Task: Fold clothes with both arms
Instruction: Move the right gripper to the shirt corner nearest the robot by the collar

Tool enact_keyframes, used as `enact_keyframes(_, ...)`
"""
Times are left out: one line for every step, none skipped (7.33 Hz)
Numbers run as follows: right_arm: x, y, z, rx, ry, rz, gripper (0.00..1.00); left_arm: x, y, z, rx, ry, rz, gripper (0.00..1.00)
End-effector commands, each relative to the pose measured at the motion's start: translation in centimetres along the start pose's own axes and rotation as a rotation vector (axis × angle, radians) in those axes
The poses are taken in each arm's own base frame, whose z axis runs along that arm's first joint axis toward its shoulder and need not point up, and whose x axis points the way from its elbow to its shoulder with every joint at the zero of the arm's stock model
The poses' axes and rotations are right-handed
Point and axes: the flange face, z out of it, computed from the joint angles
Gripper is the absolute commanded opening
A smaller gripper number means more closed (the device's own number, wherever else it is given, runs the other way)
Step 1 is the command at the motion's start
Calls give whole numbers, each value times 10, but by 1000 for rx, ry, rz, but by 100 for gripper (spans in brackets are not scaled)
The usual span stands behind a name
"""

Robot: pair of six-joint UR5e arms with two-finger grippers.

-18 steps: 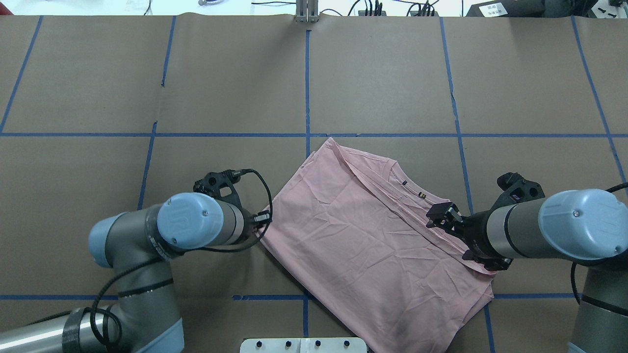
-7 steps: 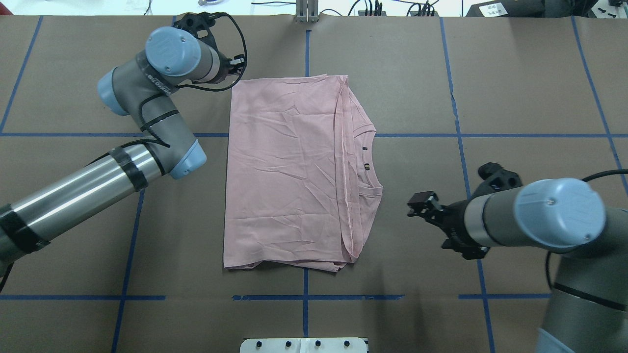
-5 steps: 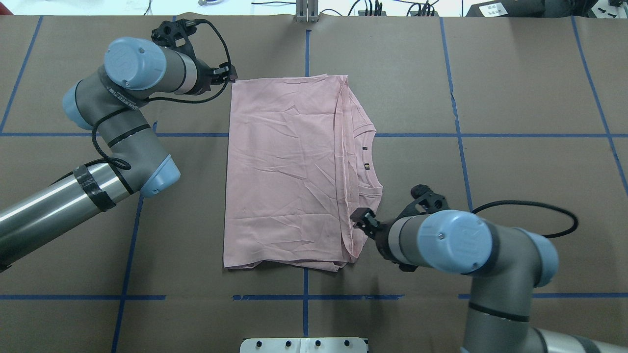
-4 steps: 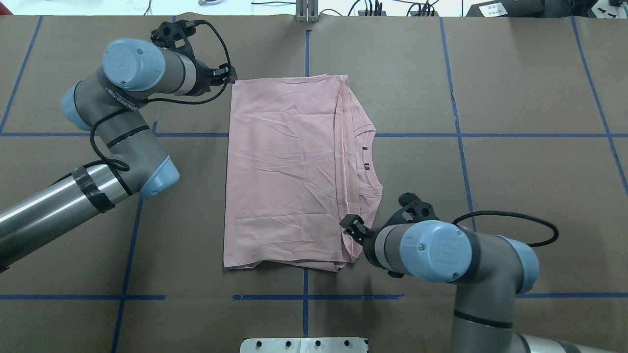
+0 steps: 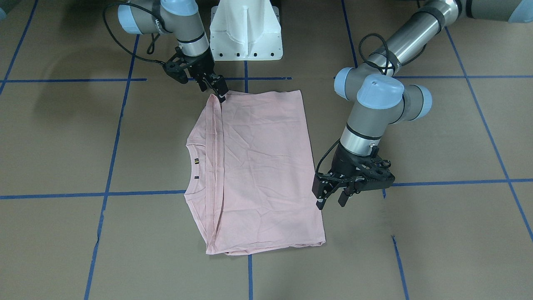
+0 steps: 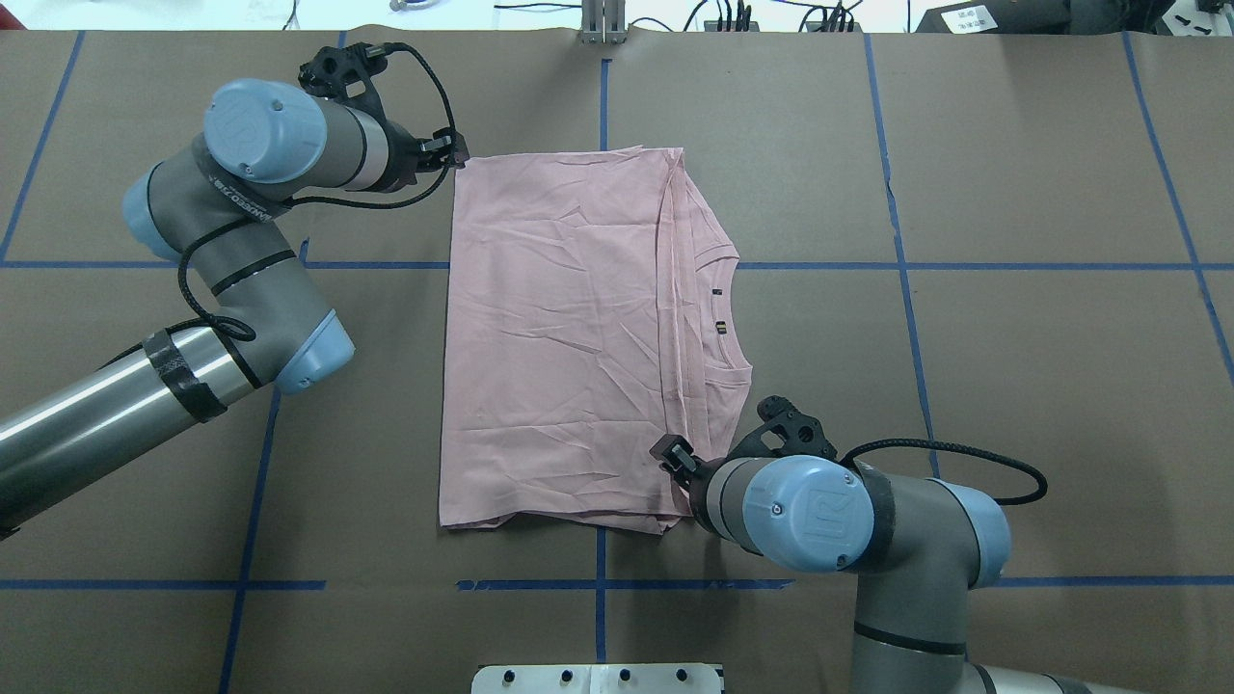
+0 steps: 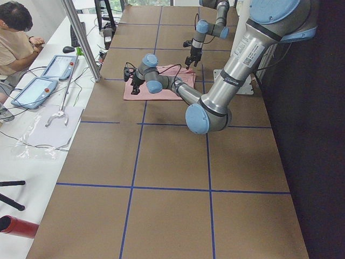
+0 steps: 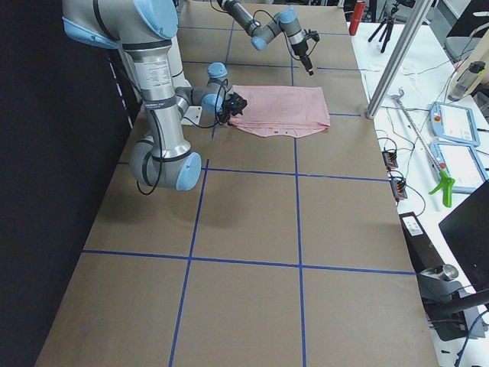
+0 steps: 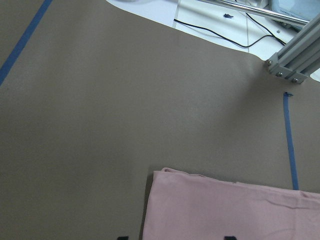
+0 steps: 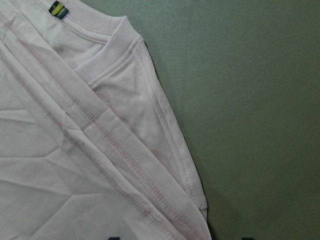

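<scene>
The pale pink T-shirt [image 6: 569, 337] lies flat on the table, folded in half crosswise, its ribbed collar [image 6: 733, 318] toward my right. My left gripper [image 6: 455, 154] hovers open at the shirt's far left corner [image 9: 157, 175], fingertips apart at the bottom of the left wrist view. From the front, the left gripper [image 5: 330, 203] hangs beside the shirt's edge. My right gripper [image 6: 668, 451] is open low over the near right corner, where the bottom hem [image 10: 175, 150] runs between its fingertips. The front view puts the right gripper [image 5: 219, 95] right at that corner.
The white pedestal base [image 5: 245, 29] stands just behind the shirt. Blue tape lines [image 6: 603, 584] grid the brown table. An aluminium post [image 6: 603, 24] rises at the far edge. A seated person [image 7: 13, 38] and tablets [image 7: 32, 91] are at the side bench.
The shirt went from lying diagonally near the base, held by my left gripper, to straight and farther out, released. Since then my right gripper has swung left onto the near right corner.
</scene>
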Motion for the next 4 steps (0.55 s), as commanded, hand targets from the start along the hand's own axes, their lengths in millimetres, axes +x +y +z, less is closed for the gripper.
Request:
enact_keyframes(-1,-4,13,43,49,-3,82,2,2,0,-2,2,-8,71)
enact_keyframes(-2,-3,14,43,51,-6,81,2,2,0,-2,2,-8,70)
enact_keyframes(-2,-3,14,42,52,-6,77,2,2,0,-2,2,-8,70)
enact_keyframes(-2,-1,15,42,52,-1,51,2,2,0,-2,2,-8,71)
